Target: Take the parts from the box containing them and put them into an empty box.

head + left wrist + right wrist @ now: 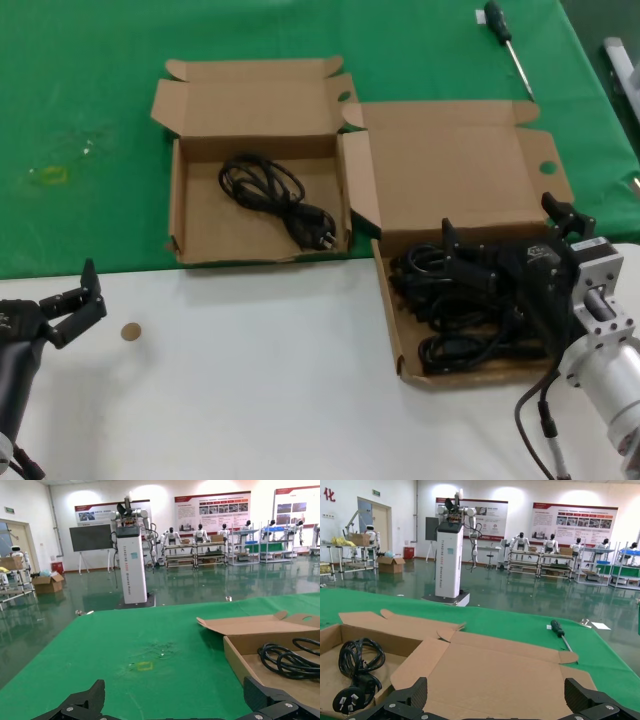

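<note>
The wider brown box [462,150] stands at the right with its lid folded back, and a tangle of black cables [440,300] fills its tray. My right gripper [500,217] hovers open just above those cables, nothing between its fingers; in its own wrist view the gripper [496,692] faces the lid [495,670]. To the left, the smaller box [205,235] holds one coiled cable with a plug [270,190], which also shows as the cable [357,672]. My left gripper [68,295] waits open at the near left, away from both boxes.
A screwdriver [508,40] lies on the green mat [80,90] at the far right. A small brown disc [130,331] sits on the white table [250,380] near the left gripper. A yellowish mark [50,175] shows on the mat's left side.
</note>
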You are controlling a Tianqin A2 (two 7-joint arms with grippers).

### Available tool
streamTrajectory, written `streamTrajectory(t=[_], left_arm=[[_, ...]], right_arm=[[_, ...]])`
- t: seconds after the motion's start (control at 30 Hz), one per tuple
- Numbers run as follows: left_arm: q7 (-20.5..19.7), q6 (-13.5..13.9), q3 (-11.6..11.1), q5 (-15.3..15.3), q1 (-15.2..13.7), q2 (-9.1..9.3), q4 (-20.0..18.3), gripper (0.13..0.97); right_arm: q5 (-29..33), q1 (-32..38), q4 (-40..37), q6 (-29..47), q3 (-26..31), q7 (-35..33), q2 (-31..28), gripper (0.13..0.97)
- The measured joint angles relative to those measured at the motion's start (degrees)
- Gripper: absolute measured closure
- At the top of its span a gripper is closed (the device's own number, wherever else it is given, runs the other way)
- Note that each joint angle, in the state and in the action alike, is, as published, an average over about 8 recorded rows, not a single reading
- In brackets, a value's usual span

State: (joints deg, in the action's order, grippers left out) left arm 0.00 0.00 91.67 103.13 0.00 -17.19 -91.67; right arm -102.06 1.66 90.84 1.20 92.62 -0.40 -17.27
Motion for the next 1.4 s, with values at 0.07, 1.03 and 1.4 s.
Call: streamTrajectory(t=[0.07,1.03,1.4], left_arm=[[0.0,0.0,0.0,0.0,0.0,0.0,0.0,0.132],[0.0,0.0,0.0,0.0,0.0,0.0,0.0,0.132],[0.0,0.0,0.0,0.0,0.0,0.0,0.0,0.132]], right_arm=[[0.0,0.0,0.0,0.0,0.0,0.0,0.0,0.129],[0.0,0.0,0.0,0.0,0.0,0.0,0.0,0.129],[0.0,0.0,0.0,0.0,0.0,0.0,0.0,0.129]])
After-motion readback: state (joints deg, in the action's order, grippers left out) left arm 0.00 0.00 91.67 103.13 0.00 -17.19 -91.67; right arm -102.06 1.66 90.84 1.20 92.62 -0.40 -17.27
